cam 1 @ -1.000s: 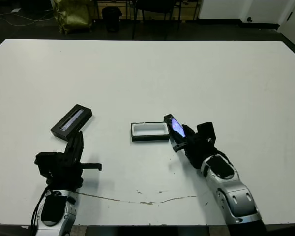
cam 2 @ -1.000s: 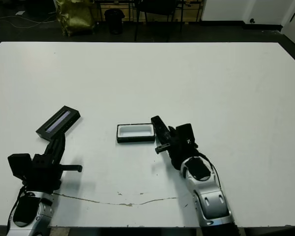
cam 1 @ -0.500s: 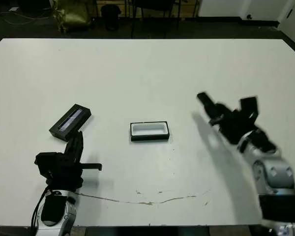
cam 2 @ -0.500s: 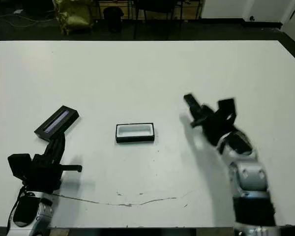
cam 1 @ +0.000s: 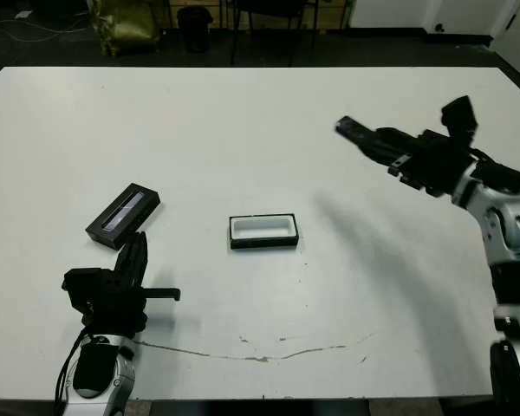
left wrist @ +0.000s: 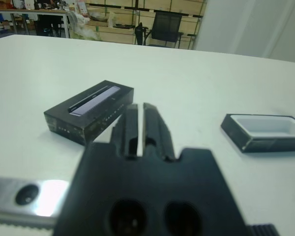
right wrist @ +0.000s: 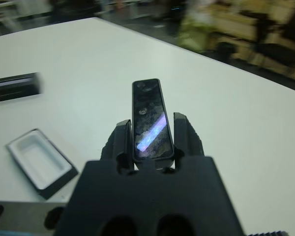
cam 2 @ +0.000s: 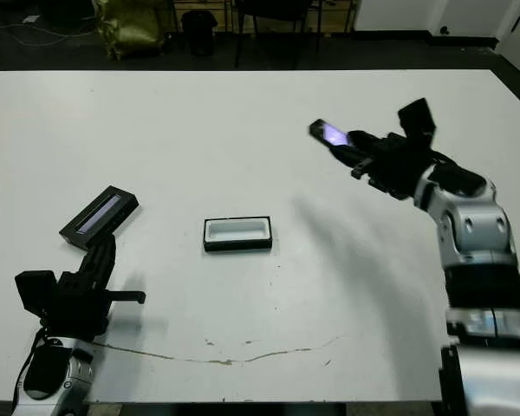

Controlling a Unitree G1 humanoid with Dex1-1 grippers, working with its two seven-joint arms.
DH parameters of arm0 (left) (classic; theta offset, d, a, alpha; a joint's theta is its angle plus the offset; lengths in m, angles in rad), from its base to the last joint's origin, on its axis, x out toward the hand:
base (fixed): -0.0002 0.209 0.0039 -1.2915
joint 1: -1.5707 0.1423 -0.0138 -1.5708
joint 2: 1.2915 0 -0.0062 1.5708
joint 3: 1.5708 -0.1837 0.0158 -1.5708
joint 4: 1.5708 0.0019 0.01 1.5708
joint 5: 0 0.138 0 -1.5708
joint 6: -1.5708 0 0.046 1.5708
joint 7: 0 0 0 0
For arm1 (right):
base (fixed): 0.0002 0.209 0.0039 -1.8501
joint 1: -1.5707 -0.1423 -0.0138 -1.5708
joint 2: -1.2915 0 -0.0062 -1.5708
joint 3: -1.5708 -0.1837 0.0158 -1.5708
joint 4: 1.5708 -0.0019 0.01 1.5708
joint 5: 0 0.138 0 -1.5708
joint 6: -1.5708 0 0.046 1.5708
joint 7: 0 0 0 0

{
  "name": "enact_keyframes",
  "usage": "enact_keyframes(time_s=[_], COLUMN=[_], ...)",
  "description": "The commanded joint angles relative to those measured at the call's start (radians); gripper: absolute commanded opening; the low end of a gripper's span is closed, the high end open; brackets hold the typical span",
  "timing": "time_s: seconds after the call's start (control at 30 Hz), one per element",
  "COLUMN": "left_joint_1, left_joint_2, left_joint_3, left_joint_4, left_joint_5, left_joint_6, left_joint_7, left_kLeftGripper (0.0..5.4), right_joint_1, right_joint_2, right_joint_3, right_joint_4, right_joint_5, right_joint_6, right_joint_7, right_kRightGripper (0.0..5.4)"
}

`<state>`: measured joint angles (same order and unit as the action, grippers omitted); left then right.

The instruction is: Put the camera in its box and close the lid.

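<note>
**Operator:** Report surroundings and obstructions.

**Technician:** The white desk (cam 1: 260, 121) carries two loose items only. The box (cam 1: 263, 231) sits open near the middle of the desk, white lining facing up, nothing inside it. The lid (cam 1: 124, 215) lies well apart from it, toward the left edge, grey strip up, turned at an angle to the box. Nothing lies between box and lid, and nothing covers the box opening. A thin dark crack line (cam 1: 260, 351) runs along the desk surface near the front edge. Beyond the far edge stand chairs (cam 1: 273, 17) and an olive bag (cam 1: 126, 22) on the dark floor.

**Operator:** Item count and pincer states?

**Technician:** One camera, one box, one lid, two pincers. The right pincer (cam 2: 351, 149) is raised above the desk toward the right edge, well apart from the box. Its fingers (right wrist: 186, 135) are clamped on the camera (right wrist: 151, 120), one on each long side; the camera projects beyond the fingertips with its bluish glossy face showing. The left pincer (cam 1: 136, 254) rests low near the front left corner, just in front of the lid and not touching it. Its two fingers (left wrist: 155, 125) are together, only a narrow slit between them, and hold nothing.
</note>
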<state>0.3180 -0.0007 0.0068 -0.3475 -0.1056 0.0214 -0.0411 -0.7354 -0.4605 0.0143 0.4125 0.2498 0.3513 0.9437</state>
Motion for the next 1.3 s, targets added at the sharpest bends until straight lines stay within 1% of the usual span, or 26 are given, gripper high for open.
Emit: enact_keyframes(time_s=[0.03, 0.13, 0.2, 0.33, 0.43, 0.57, 0.7, 0.87, 1.03, 1.13, 1.3], left_joint_1=[0.008, 0.009, 0.007, 0.009, 0.006, 0.006, 0.007, 0.01, 0.01, 0.009, 0.01], left_joint_2=[0.006, 0.002, 0.0, 0.002, 0.004, 0.001, -0.003, -0.002, 0.003, -0.001, 0.001], left_joint_3=[0.001, 0.002, 0.001, -0.001, 0.0, 0.001, 0.0, 0.001, 0.001, 0.003, 0.0], left_joint_4=[0.004, 0.0, 0.008, -0.006, 0.007, 0.007, 0.003, 0.003, 0.001, 0.003, 0.012], left_joint_5=[0.007, 0.001, 0.002, 0.012, 0.011, 0.001, 0.007, 0.0, 0.008, 0.002, 0.017], left_joint_6=[0.014, 0.019, 0.006, 0.027, 0.01, 0.013, 0.02, 0.015, 0.017, 0.019, 0.0], left_joint_7=[0.001, 0.0, 0.0, 0.008, 0.002, -0.002, 0.008, 0.002, 0.003, 0.004, 0.006], left_kLeftGripper=[0.0, 0.0, 0.0, 0.0, 0.0, 0.0, 0.0, 0.0, 0.0, 0.0, 0.0], right_joint_1=[-0.066, -0.105, -0.125, -0.146, -0.153, -0.16, -0.156, -0.133, -0.113, -0.103, -0.1], right_joint_2=[-0.018, -0.014, -0.005, 0.006, 0.011, 0.016, 0.025, 0.039, 0.049, 0.071, 0.092], right_joint_3=[0.042, 0.075, 0.09, 0.118, 0.134, 0.157, 0.18, 0.205, 0.236, 0.241, 0.265], right_joint_4=[0.066, 0.1, 0.13, 0.155, 0.157, 0.151, 0.13, 0.1, 0.074, 0.086, 0.091], right_joint_5=[-0.011, -0.022, -0.023, -0.043, -0.054, -0.067, -0.06, -0.067, -0.098, -0.092, -0.096], right_joint_6=[-0.014, -0.007, -0.036, -0.075, -0.083, -0.073, -0.032, -0.066, -0.15, -0.186, -0.162], right_joint_7=[0.099, 0.159, 0.208, 0.25, 0.271, 0.293, 0.332, 0.356, 0.359, 0.371, 0.393], right_kRightGripper=[0.64, 0.64, 0.64, 0.64, 0.64, 0.64, 0.64, 0.64, 0.64, 0.64, 0.64])
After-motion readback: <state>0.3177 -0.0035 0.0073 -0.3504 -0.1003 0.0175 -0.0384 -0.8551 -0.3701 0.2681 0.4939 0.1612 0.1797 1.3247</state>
